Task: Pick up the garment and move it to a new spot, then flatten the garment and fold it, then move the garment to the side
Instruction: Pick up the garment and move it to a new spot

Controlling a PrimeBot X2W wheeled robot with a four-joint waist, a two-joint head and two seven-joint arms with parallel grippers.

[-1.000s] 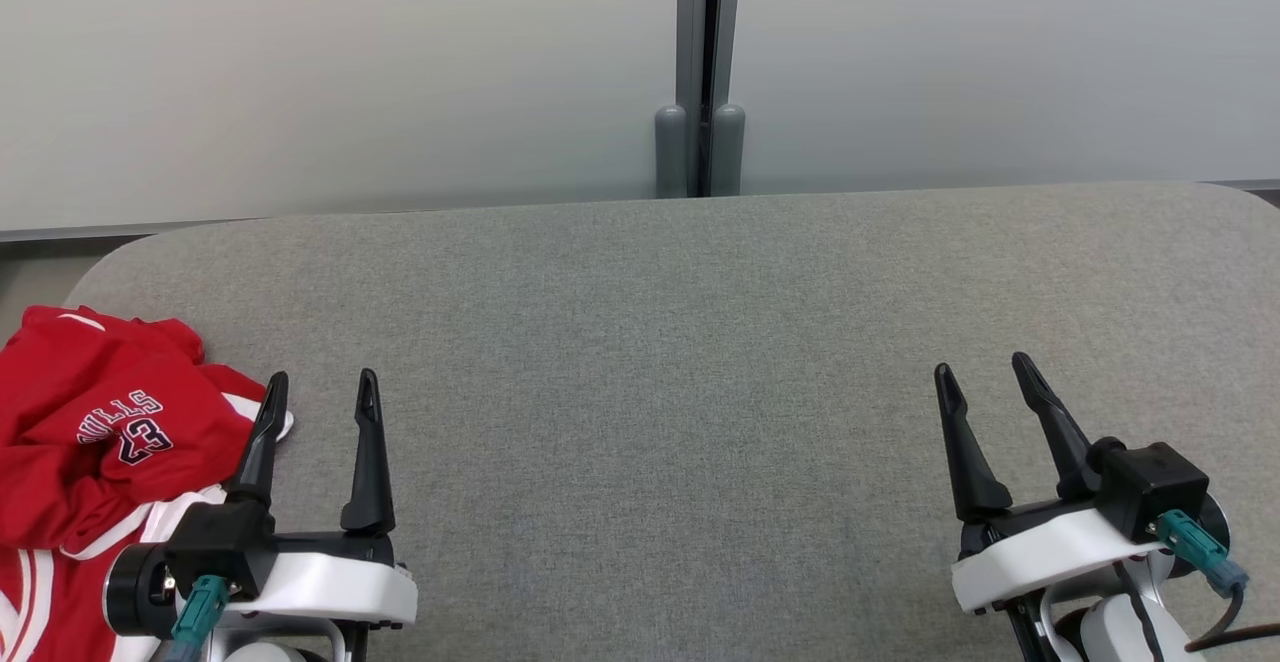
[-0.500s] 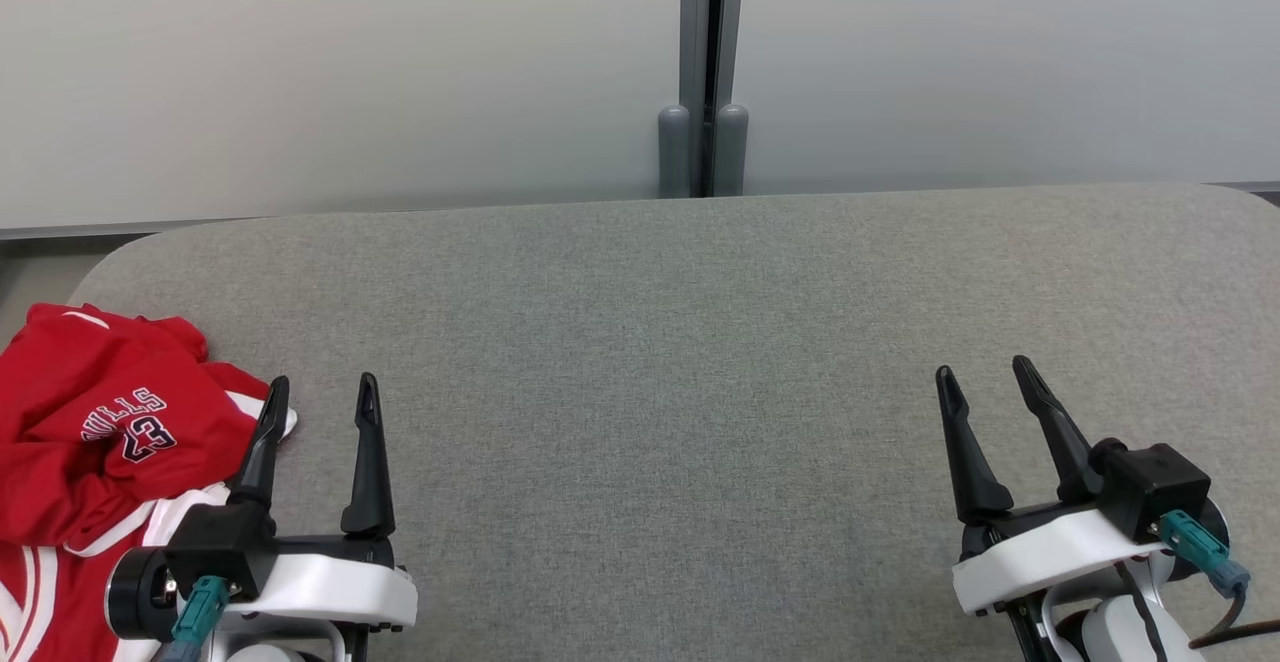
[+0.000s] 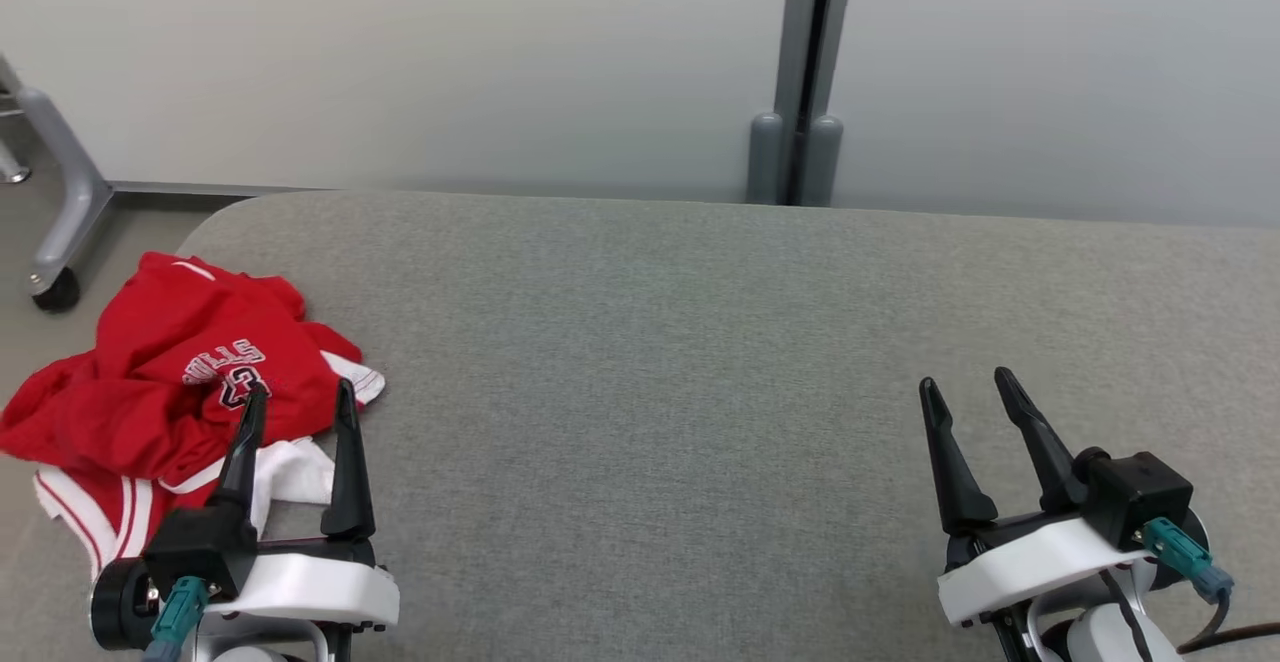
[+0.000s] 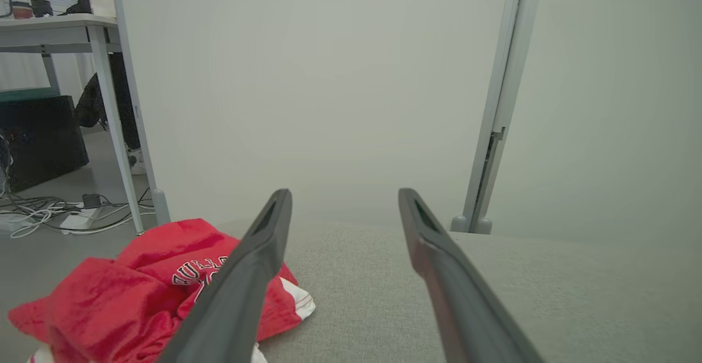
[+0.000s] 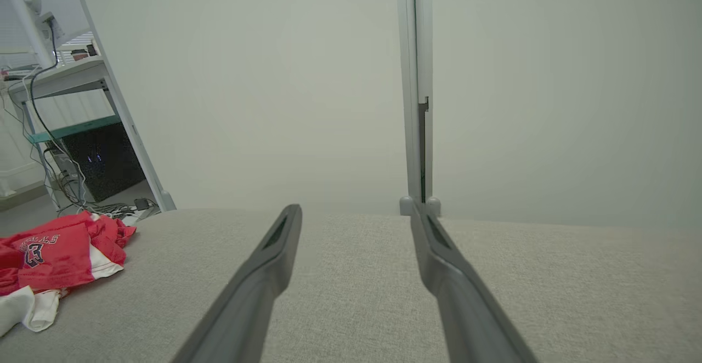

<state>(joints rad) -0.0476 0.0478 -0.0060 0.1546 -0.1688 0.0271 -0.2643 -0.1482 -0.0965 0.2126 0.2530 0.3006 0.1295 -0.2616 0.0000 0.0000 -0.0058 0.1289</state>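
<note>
Turning my body left shifted my whole frame. The garment (image 3: 180, 382) itself hasn't moved, but I now see more of it, crumpled at frame left on the table's (image 3: 650, 342) end, so I can line up the pickup. Left gripper (image 3: 300, 392) is at lower left, fingers spread and empty, tips by the garment's edge. Right gripper (image 3: 965, 382) is at lower right, spread, empty, well apart.

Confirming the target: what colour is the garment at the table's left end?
The garment is red with white trim; head view shows it best.
</note>
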